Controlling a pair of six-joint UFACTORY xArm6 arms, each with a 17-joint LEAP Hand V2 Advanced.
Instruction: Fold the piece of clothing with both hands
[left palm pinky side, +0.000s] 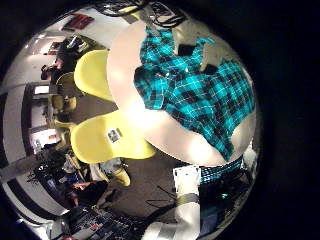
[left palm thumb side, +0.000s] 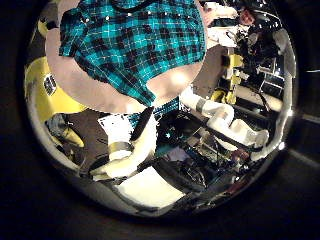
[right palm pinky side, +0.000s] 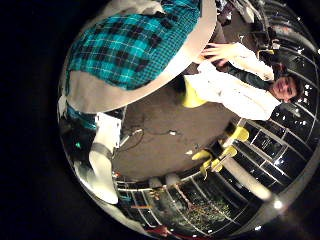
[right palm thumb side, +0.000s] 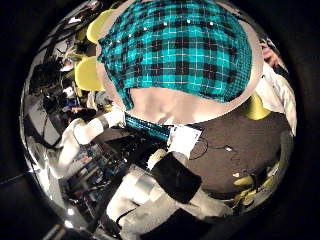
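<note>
So far, the teal-and-black checked shirt (right palm thumb side: 180, 50) lies spread over the round, pale table (right palm thumb side: 175, 108), and all four palm cameras look down on it from well above. I judge that neither hand has reached the cloth and the fold is not yet begun. From the left little-finger camera I see the shirt (left palm pinky side: 195, 85) rumpled, with a sleeve or flap thrown out toward one edge of the table (left palm pinky side: 185, 140). From the left thumb camera the shirt (left palm thumb side: 130, 40) reaches close to the rim, with a bare strip of table (left palm thumb side: 165, 88) beside it.

I cannot tell how either hand stands: no fingers show clearly against the cloth in any view, so I will not guess whether they are spread or curled. The white and black parts low in the palm views seem to belong to the arms.

A person's hand (right palm pinky side: 222, 52) rests at the table's edge near the shirt (right palm pinky side: 125, 45) in the right little-finger view, so I would wait until it is clear.

To do the step well, I would bring both hands down together onto one long edge of the shirt, well apart from each other, pinch only the top layer, lift it evenly and carry it across so the edges meet. The loose sleeve may drag or bunch, so I would tuck it in first.
</note>
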